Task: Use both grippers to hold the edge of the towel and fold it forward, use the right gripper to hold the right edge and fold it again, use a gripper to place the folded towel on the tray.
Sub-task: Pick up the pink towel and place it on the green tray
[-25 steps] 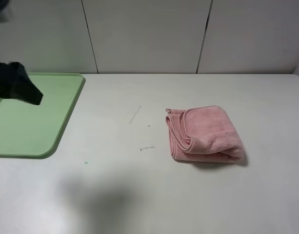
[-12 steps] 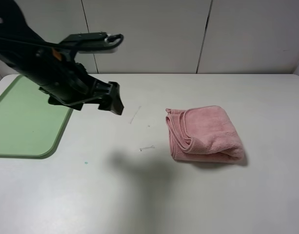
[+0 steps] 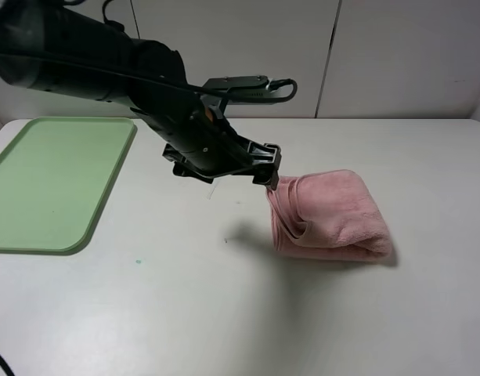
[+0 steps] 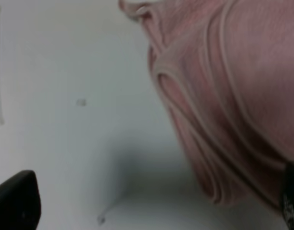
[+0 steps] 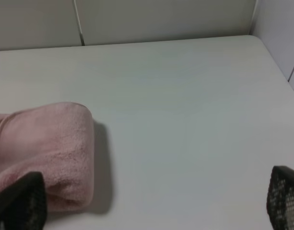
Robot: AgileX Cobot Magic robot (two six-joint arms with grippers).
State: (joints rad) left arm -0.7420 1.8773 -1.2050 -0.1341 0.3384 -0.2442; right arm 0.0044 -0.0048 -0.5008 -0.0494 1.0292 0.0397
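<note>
The soft, fluffy salmon-pink terry towel (image 3: 333, 215) lies folded into a thick bundle on the plain white surface (image 3: 224, 313), right of centre in the high view. It is a little longer across that view than from back to front, and its long axis is slightly skewed, the right end sitting nearer the front. Its open side faces left, toward the flat light-green plastic tray with rounded corners (image 3: 52, 188). There the thin stitched hems (image 4: 162, 72) stack in curved layers running from rear to front. The rounded folds are at the front and right. The towel is well apart from the tray, which rests at the left edge of the surface.

The left hand (image 3: 269, 166), at the end of a bulky black arm with looping cables, reaches in from the upper left. It sits at the towel's rear-left corner. Its wrist view shows one narrow black fingertip (image 4: 15, 201) at each lower corner, spread wide, with the layered hems in the gap and nothing clamped. Whether a finger touches the cloth I cannot tell.

The right hand (image 5: 151, 203) shows only in its own wrist view. It is released too, fingers (image 5: 22, 201) far apart. The towel's rounded fold lies just beside one finger, and bare surface lies between them.
</note>
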